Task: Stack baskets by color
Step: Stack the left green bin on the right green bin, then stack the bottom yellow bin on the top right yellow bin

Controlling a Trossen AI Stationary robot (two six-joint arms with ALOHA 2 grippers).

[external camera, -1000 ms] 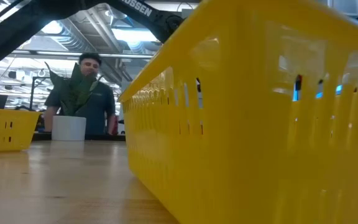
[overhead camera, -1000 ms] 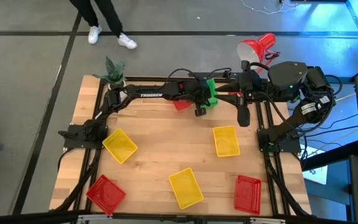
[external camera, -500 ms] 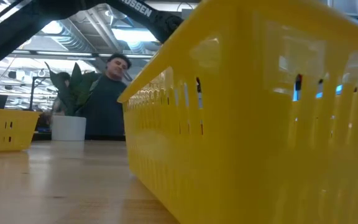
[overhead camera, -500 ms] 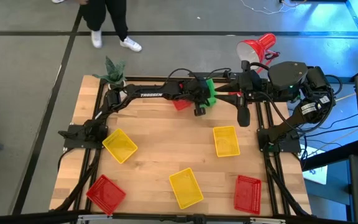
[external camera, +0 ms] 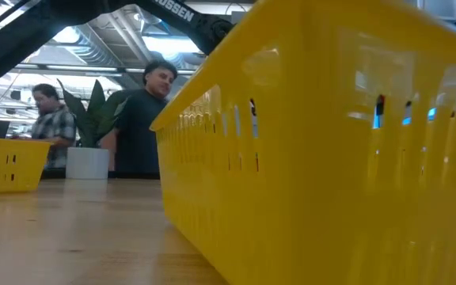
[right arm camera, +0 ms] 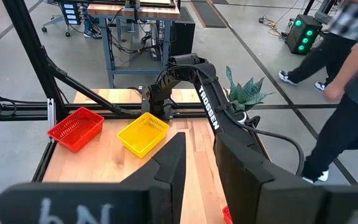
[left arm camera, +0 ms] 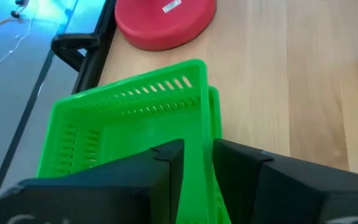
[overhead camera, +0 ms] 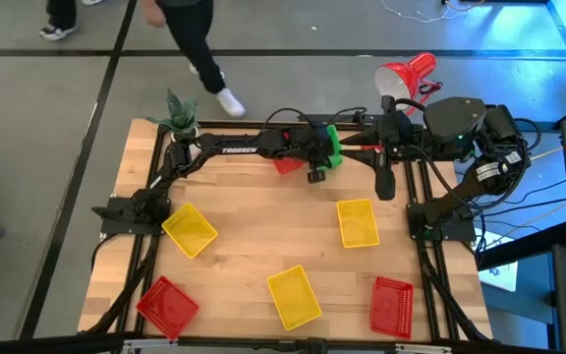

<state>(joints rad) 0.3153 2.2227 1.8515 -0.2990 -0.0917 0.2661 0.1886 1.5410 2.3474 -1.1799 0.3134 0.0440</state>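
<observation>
Straddling green basket (left arm camera: 135, 118) wall, left gripper (left arm camera: 196, 163) fingers slightly parted; right gripper (right arm camera: 199, 163) fingers apart, holding nothing.

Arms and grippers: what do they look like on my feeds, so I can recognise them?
Both arms are dark, near-black, jointed links. The left arm carries white TROSSEN lettering along its long link, with thin black cables looping near the wrist. The right arm has a bulky rounded housing with a small green light and cable bundles. The left gripper and right gripper have flat, matte black, blocky fingers.
</observation>
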